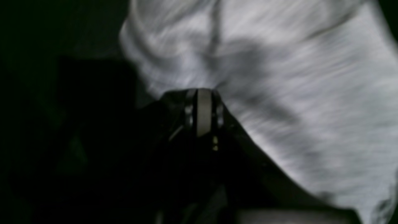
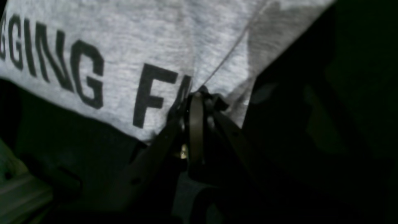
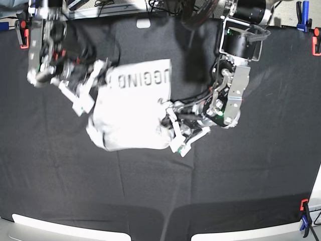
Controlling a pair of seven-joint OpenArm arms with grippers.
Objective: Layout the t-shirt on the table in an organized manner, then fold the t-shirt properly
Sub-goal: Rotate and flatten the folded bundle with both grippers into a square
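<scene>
Right tool (image 3: 100,68), at the left of the base view: jaws fully closed, pinching the shirt (image 3: 131,108) at its upper edge beside the printed lettering (image 3: 140,79). The right wrist view confirms it: cloth is nipped between the jaws at a seam, next to the dark block letters.

Shirt: lies bunched near the middle of the bench (image 3: 241,175), partly doubled over, lettering upward along the far edge, a rolled lump at the near left corner. It is not spread flat.

Left tool (image 3: 169,114), at the right of the base view: jaws closed tight on the shirt's right-hand edge. The left wrist view is blurred but shows pale cloth running straight out of the closed jaws.

Handling assessment: light, soft, limp cotton; it holds no shape, drapes and folds on itself, and drags over the wrinkled black cloth. Not fragile, not slippery. Best held at seams, hems or shoulder corners, in two well-separated pinches, kept taut so the body hangs out flat.
</scene>
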